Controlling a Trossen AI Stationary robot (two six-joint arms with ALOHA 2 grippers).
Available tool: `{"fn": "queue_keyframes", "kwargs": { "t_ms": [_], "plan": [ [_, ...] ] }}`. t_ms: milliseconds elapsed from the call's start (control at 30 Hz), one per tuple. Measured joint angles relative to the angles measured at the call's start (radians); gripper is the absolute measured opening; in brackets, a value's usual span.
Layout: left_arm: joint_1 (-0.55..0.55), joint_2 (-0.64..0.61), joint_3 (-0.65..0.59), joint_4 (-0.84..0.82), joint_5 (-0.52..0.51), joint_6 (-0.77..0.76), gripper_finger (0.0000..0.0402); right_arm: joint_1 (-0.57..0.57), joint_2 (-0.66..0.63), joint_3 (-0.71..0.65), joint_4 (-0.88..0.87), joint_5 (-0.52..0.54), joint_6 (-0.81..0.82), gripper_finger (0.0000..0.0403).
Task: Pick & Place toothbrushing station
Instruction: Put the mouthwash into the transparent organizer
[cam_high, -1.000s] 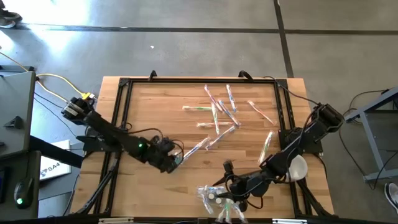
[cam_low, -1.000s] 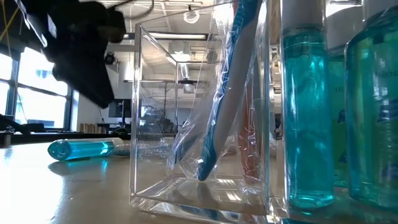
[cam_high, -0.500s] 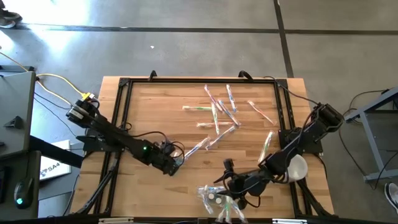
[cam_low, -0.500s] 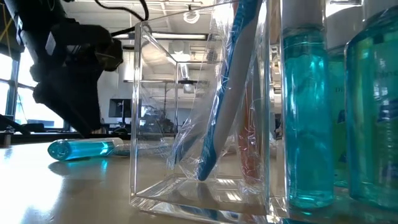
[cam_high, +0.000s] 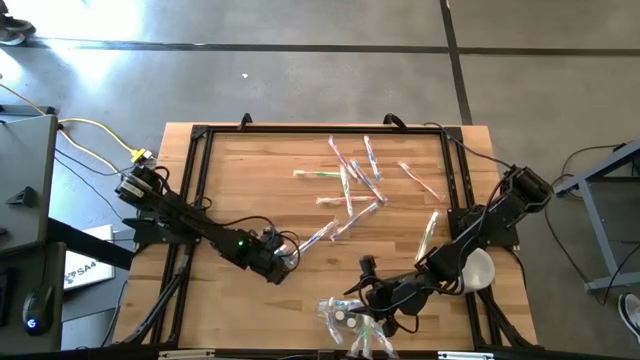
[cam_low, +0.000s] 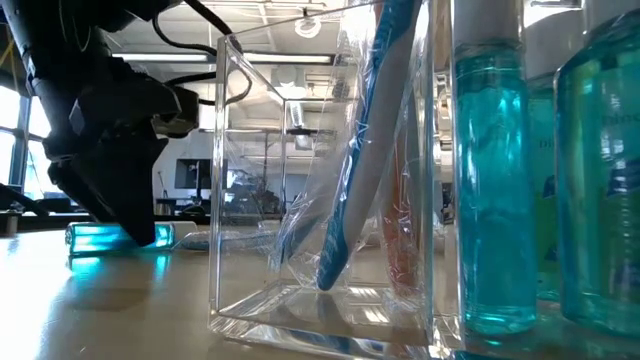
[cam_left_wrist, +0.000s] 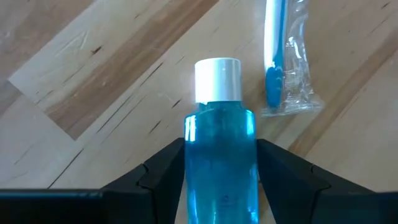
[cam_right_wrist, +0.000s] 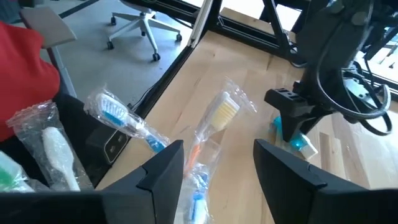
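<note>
A small blue bottle with a white cap lies on its side on the wooden table. My left gripper is open over it, pointing steeply down, one finger on each side of its body. In the high view this gripper is left of centre, near the front. A wrapped blue toothbrush lies just beyond the cap. My right gripper hovers open and empty above the clear organizer, which holds wrapped toothbrushes.
Several wrapped toothbrushes lie scattered at the table's far middle, one more at the right. Black rails frame the table. In the low view the clear organizer and teal bottles fill the foreground.
My left gripper has come down onto the blue bottle and rolled a little at the wrist. It now hides part of the bottle in the low view. Its finger gap is unchanged and the bottle has shifted slightly.
</note>
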Motion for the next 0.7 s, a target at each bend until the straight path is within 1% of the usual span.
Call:
{"fn": "queue_keyframes", "kwargs": {
  "t_ms": [267,400,500,633,700],
  "plan": [
    [0.001,0.003,0.0,-0.023,0.021,0.026,0.0188,0.0,0.0,0.0,0.0,-0.002,0.0,0.0187],
    [0.002,0.004,0.014,-0.039,0.035,0.059,0.0163,0.0,0.0,0.0,0.0,-0.002,0.0,0.0187],
    [0.002,0.005,0.035,-0.059,0.039,0.116,0.0144,0.0,0.0,0.0,0.0,-0.002,0.0,0.0187],
    [0.0,0.008,0.064,-0.08,0.034,0.155,0.0143,0.0,0.0,0.0,-0.002,-0.002,0.0,0.0187],
    [0.0,0.01,0.078,-0.08,0.011,0.168,0.0151,0.0,0.0,0.0,-0.004,-0.002,0.0,0.0187]
  ]
}}
